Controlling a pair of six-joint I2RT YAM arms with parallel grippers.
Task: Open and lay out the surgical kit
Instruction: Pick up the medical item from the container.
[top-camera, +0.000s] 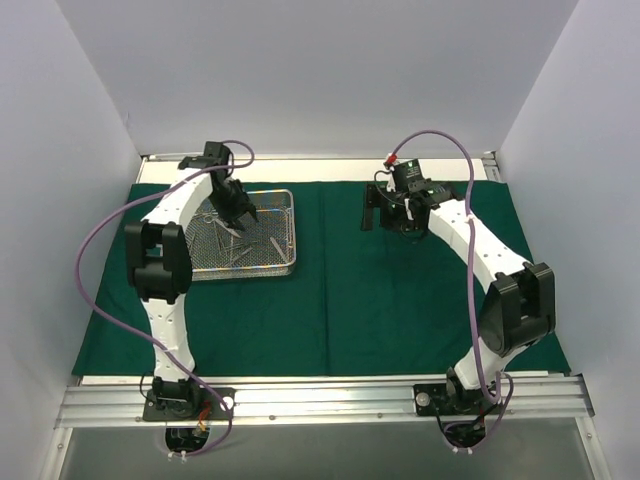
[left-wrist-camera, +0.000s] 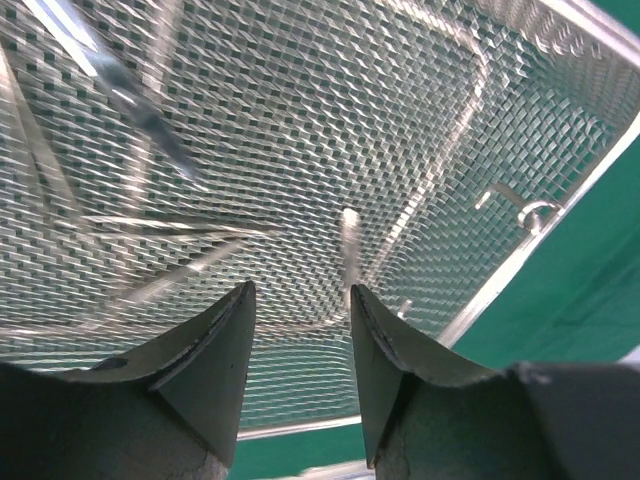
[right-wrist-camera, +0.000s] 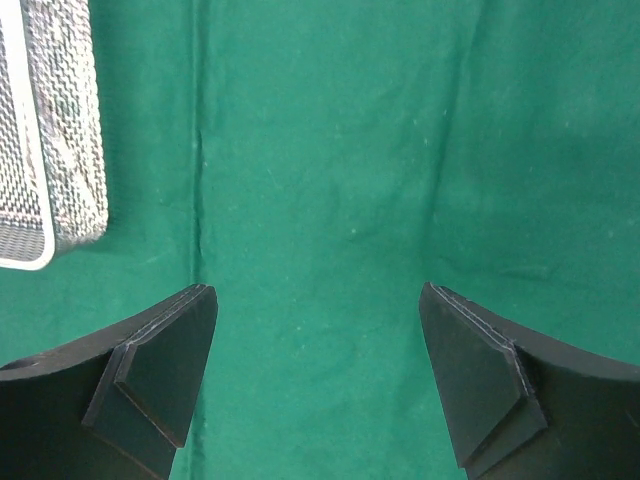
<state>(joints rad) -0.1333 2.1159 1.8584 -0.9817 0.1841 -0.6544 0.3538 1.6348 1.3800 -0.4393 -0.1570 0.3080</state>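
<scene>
The dark green cloth (top-camera: 400, 300) of the surgical kit lies spread flat over the table. On its left part stands the silver wire-mesh tray (top-camera: 293, 240) with several slim steel instruments (top-camera: 235, 245) lying crossed inside. My left gripper (top-camera: 240, 215) reaches down into the tray. In the left wrist view its jaws (left-wrist-camera: 300, 290) stand partly open over the mesh, with nothing between them. A thin steel instrument (left-wrist-camera: 348, 245) ends just ahead of the right fingertip. My right gripper (top-camera: 385, 213) hovers wide open (right-wrist-camera: 315, 290) over bare cloth (right-wrist-camera: 330, 150), right of the tray (right-wrist-camera: 65, 150).
White walls close in the table on three sides. A metal rail (top-camera: 320, 400) carrying both arm bases runs along the near edge. A fold line (top-camera: 322, 280) runs down the cloth's middle. A small handle (left-wrist-camera: 520, 205) sits on the tray's rim (left-wrist-camera: 540, 240).
</scene>
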